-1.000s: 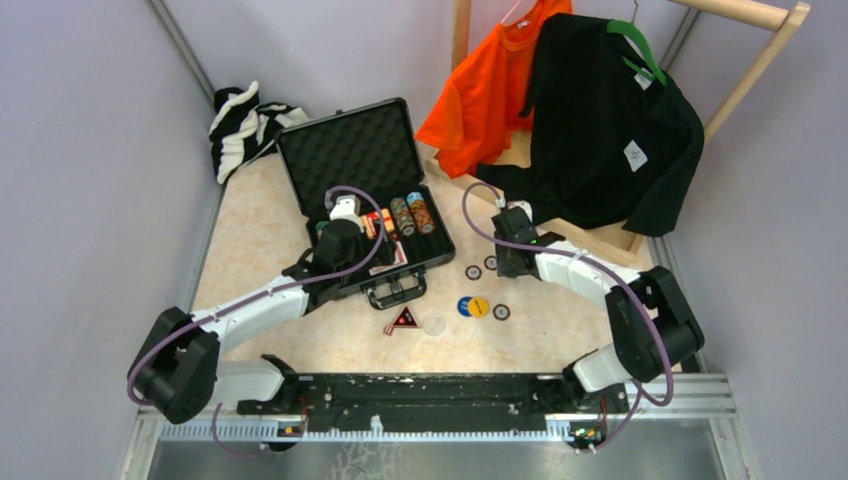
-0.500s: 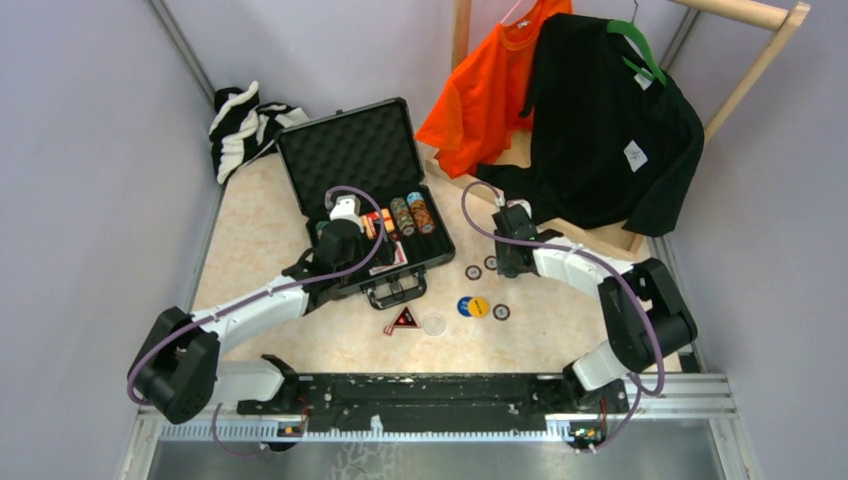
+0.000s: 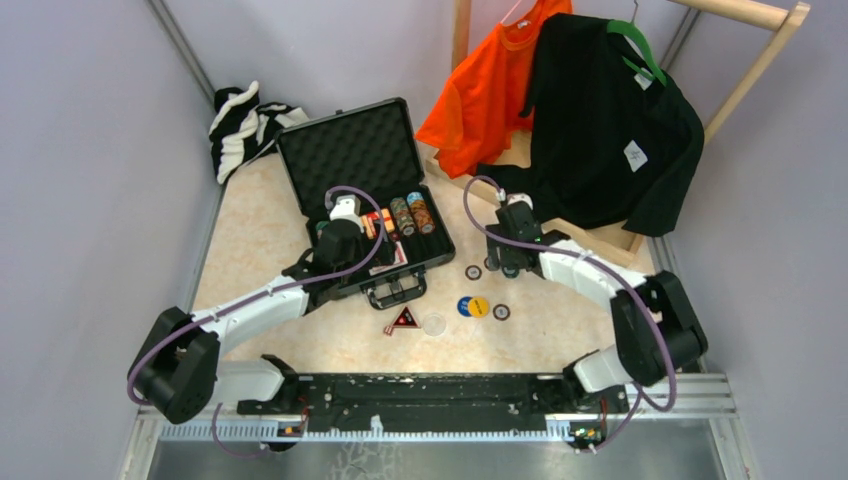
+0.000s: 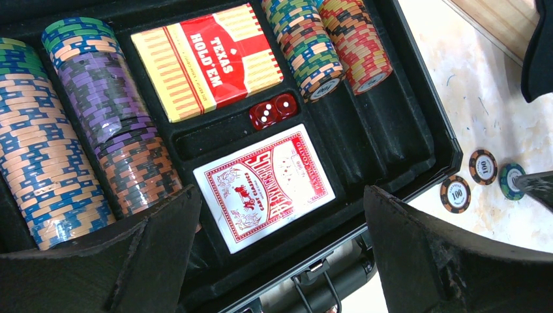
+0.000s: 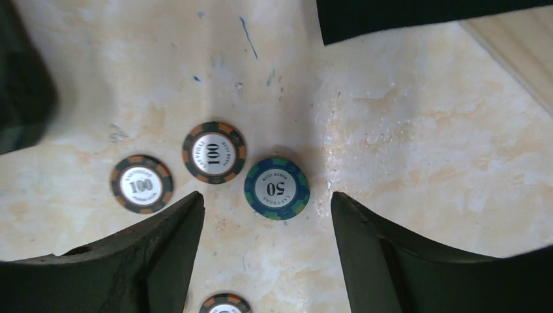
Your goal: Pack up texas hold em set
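Note:
The black briefcase [image 3: 342, 150] lies open, its foam tray holding rows of poker chips [image 4: 72, 124], a red card deck [image 4: 264, 186], a Texas Hold'em box [image 4: 207, 62] and two red dice [image 4: 274, 109]. My left gripper [image 4: 280, 192] hovers open over the deck, holding nothing. To the right of the case, my right gripper [image 5: 266, 202] stands open just above the table, with a blue-green 50 chip [image 5: 276, 188] lying at its fingertips. Two brown 100 chips [image 5: 214, 152] lie to its left. A blue and yellow disc [image 3: 472, 306], a clear disc [image 3: 433, 323] and the black-red triangle [image 3: 404, 320] lie nearer the front.
A wooden rack [image 3: 740, 12] at the back right carries an orange shirt [image 3: 490, 85] and a black shirt [image 3: 610, 120], whose hem hangs close behind my right gripper. A striped cloth [image 3: 245, 125] lies at the back left. The case handle [image 3: 397, 290] faces the arms.
My right gripper's jaws have spread wider and the wrist has shifted slightly over the loose chips. The left arm has not moved.

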Controlling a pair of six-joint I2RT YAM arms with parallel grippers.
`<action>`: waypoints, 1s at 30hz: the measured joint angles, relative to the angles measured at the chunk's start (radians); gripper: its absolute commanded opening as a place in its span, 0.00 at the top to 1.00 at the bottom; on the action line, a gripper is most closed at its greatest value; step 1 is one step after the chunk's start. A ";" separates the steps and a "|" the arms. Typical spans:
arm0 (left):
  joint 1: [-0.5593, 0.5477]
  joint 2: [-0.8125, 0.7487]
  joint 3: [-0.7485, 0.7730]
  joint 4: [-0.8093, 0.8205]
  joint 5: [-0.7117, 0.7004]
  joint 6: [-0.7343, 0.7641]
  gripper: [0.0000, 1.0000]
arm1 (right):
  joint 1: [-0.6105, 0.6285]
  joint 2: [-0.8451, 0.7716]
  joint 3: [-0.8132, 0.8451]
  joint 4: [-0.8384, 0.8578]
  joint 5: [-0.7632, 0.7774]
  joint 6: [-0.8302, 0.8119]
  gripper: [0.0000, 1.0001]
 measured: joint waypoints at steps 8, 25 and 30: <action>0.000 0.000 0.000 0.000 0.003 0.000 0.00 | 0.007 -0.089 0.009 -0.002 -0.027 -0.011 0.37; 0.000 0.000 0.000 0.001 0.026 -0.001 0.00 | 0.008 0.157 0.164 -0.007 -0.072 -0.056 0.39; 0.000 0.000 0.000 0.001 0.026 -0.001 0.00 | 0.008 0.158 0.164 0.000 -0.083 -0.056 0.39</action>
